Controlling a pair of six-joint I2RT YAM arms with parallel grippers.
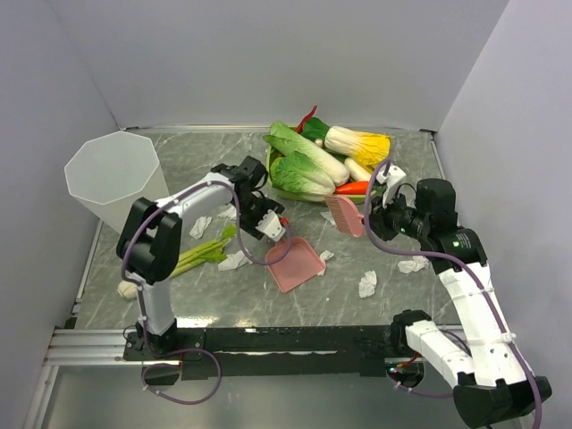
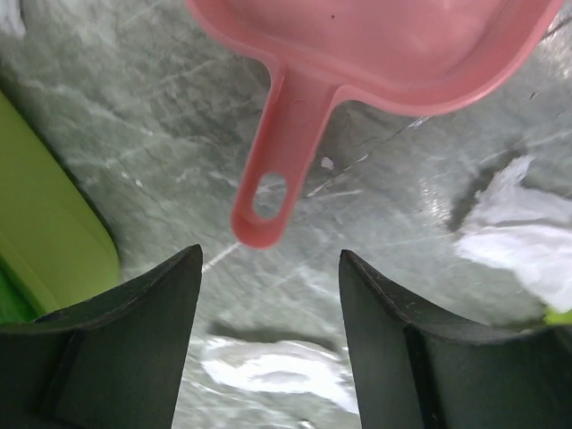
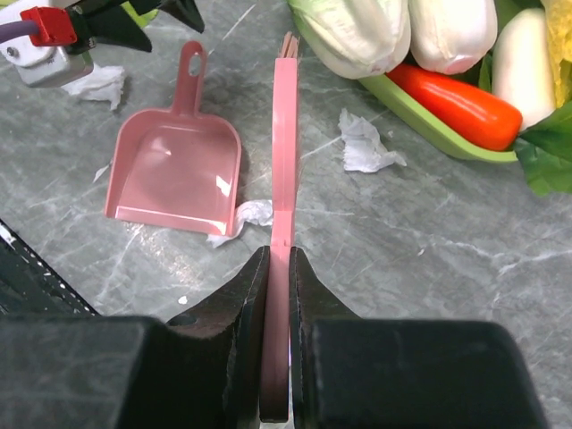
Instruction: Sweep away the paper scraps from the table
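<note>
A pink dustpan [image 1: 295,264] lies flat on the table [image 1: 223,304], its handle [image 2: 273,170] pointing toward my left gripper [image 1: 271,228]. That gripper [image 2: 270,255] hangs open just behind the handle's end, with nothing between its fingers. My right gripper [image 1: 375,214] is shut on the handle of a pink brush [image 3: 284,143], which is raised and points toward the dustpan [image 3: 174,170]. Paper scraps lie scattered: one [image 1: 367,283] and another [image 1: 413,264] at the right, one [image 1: 234,260] left of the pan, one [image 3: 246,214] at the pan's lip, and one [image 2: 277,371] under my left fingers.
A green tray [image 1: 284,190] piled with toy vegetables stands at the back centre. A translucent white bin [image 1: 114,170] sits at the back left. A green leek [image 1: 201,253] lies left of the dustpan. Grey walls close in three sides.
</note>
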